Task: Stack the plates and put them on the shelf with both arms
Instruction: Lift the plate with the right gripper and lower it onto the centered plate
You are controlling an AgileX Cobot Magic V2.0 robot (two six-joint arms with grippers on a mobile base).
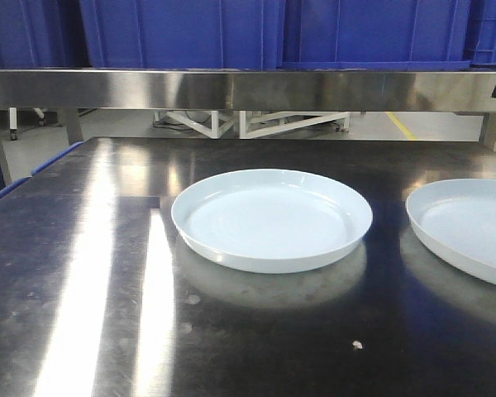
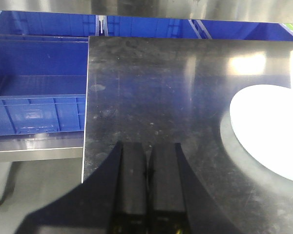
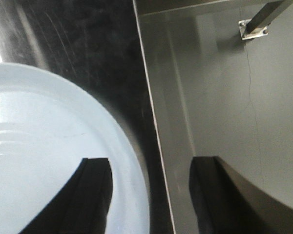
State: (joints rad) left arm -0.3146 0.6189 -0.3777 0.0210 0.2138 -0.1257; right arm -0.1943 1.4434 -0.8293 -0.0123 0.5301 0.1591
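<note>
Lying cropped at the right edge, one plate (image 1: 467, 223), rim between wide-spread empty right jaws, left jaws pressed together, empty, centre plate (image 2: 271, 129) off to their right.

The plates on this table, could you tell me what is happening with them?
The central plate and the right plate lie apart on the table, not yet stacked. The left claw is shut over bare table beside the central plate. The right claw is open, straddling the right plate's rim and the table edge. Neither holds anything.
</note>
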